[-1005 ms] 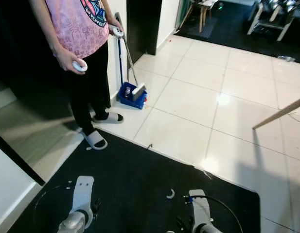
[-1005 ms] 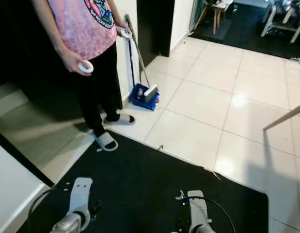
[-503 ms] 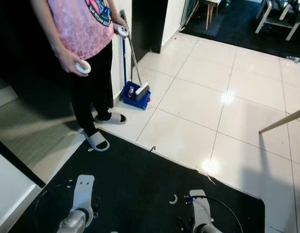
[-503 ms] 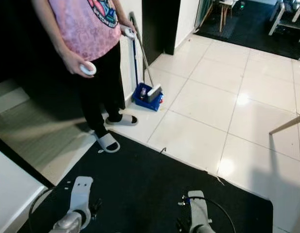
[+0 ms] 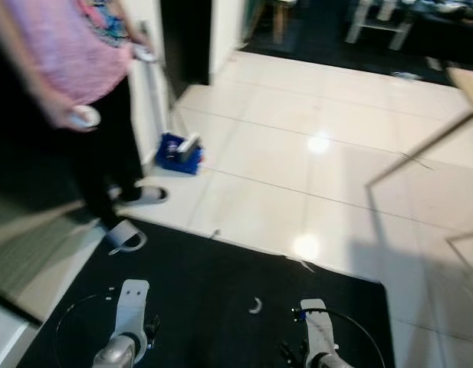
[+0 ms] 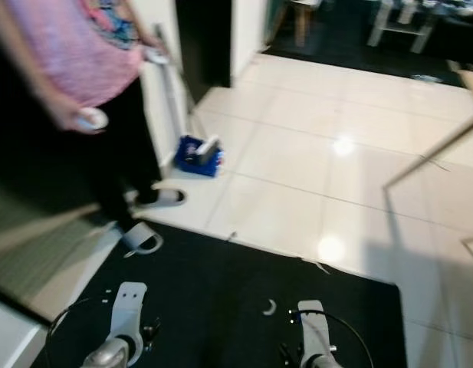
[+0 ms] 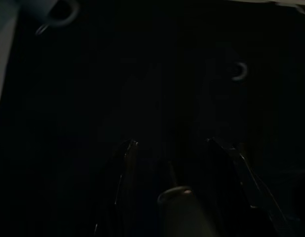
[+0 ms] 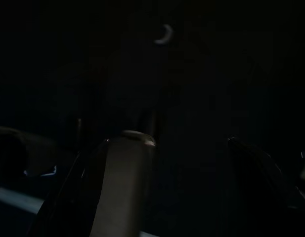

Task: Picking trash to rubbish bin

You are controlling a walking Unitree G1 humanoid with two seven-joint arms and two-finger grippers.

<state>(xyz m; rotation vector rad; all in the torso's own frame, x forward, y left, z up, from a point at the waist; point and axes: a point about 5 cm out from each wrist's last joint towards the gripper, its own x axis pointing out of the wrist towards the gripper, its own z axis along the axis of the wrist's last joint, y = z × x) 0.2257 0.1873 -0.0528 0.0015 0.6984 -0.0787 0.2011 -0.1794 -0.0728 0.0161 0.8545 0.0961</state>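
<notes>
A wide floor of glossy cream tiles (image 5: 313, 146) runs away ahead, blurred, and a black mat (image 5: 213, 307) covers the ground right under the robot. On the left a person in a pink T-shirt (image 5: 64, 54) and black trousers stands at the mat's edge in grey slippers, a white controller (image 5: 84, 116) in one hand. Beside the person, against the white wall, a blue dustpan (image 5: 179, 152) sits on the tiles with its long handle leaning up. A pale wooden bar (image 5: 420, 146) slants in from the right.

Down low, both silver arms hang over the mat. The left gripper (image 7: 179, 158) shows its two black fingers (image 7: 126, 173) set apart, nothing between them. The right gripper (image 8: 162, 163) is also spread, holding nothing.

The trash here is a small white curled scrap (image 5: 256, 306), lying on the black mat between the two arms, a little ahead of them and nearer the right one. It shows faintly in both dark wrist views, well clear of the fingers.
</notes>
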